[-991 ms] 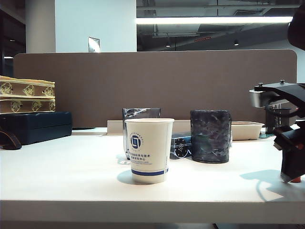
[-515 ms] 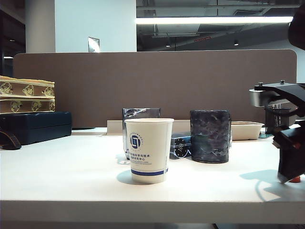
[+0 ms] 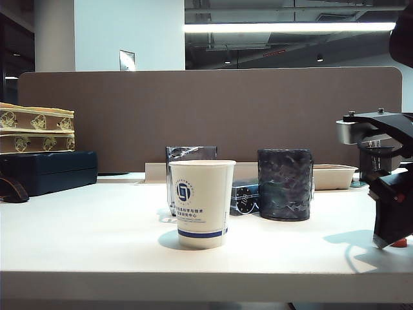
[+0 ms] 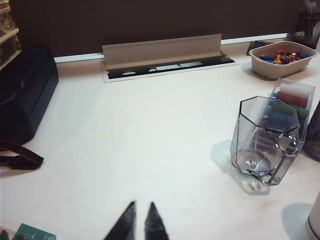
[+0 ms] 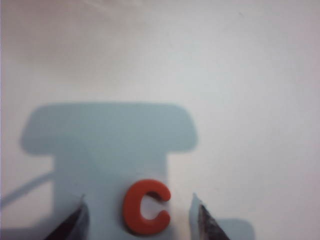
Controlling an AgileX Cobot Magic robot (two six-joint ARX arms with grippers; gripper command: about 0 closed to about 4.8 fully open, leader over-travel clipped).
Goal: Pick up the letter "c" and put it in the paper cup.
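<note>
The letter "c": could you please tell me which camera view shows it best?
The right wrist view: the c lies flat, whole, between the open right claw. The exterior view shows only a red sliver; the left wrist view shows none.

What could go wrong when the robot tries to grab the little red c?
1. The c lies flat on the table, so the open right gripper, with a finger on each side, might slide over it or flick it away when it shuts.
2. The cup stands well away from the c, so a weak pinch could drop it on the way.
3. The left gripper, nearly shut, hangs far off and cannot help.
</note>
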